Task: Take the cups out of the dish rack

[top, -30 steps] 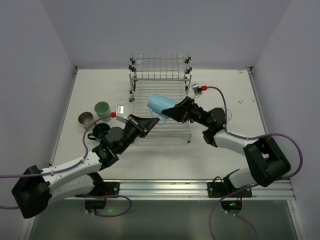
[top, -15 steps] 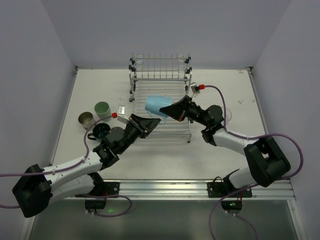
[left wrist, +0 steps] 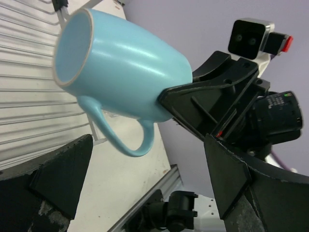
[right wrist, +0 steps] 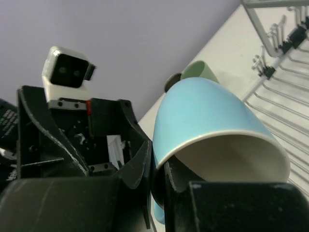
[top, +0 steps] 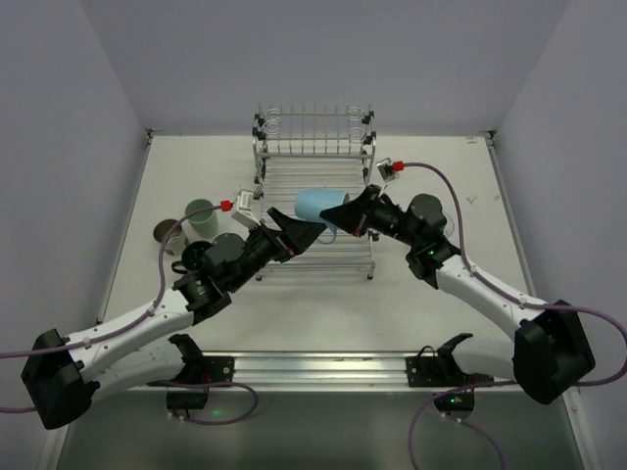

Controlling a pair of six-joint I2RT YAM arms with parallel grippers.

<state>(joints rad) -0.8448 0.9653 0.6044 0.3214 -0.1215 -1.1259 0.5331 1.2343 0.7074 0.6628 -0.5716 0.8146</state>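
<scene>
The light blue cup (top: 313, 205) hangs tilted over the dish rack (top: 314, 157), its handle (left wrist: 126, 137) pointing down. My right gripper (top: 340, 211) is shut on its rim, one finger inside the mouth and one outside (right wrist: 161, 180). My left gripper (top: 299, 225) is wide open just left of and below the cup; its fingers (left wrist: 58, 176) stand either side of the handle without touching the cup (left wrist: 123, 72). A pale green cup (top: 201, 215) and a beige metallic cup (top: 165, 233) stand on the table at the left. A dark mug (top: 194, 257) is partly hidden behind the left arm.
The rack's slatted base (left wrist: 24, 101) lies under the cup, and its raised back rail (top: 313, 122) stands at the far side. The pale green cup (right wrist: 200, 71) shows behind the held cup. A metal rail (top: 323, 367) runs along the table's near edge.
My left gripper has opened from shut and barely moved. The right gripper has closed further on the cup, which has barely shifted.
</scene>
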